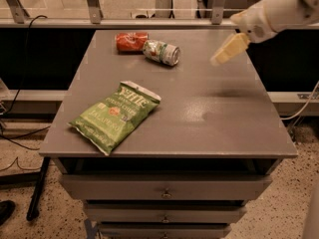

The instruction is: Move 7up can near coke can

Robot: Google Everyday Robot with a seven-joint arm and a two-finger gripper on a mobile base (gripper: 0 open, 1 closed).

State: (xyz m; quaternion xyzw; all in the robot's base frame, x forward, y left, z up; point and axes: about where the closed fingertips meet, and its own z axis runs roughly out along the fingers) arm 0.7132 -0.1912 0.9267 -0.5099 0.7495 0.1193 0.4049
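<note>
Plainly, the 7up can (162, 52) lies on its side just right of the coke can (131, 40).

Both rest at the far side of the grey table (224, 118), touching or nearly so. The gripper (228, 50) hangs above the far right, well apart, holding nothing; clenched or released, I cannot tell. A green chip bag (117, 114) lies near left.

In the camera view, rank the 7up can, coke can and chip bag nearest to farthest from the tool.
1. 7up can, left of the tool, which hangs at far right.
2. coke can, farther left, at the back.
3. chip bag, front left.
</note>
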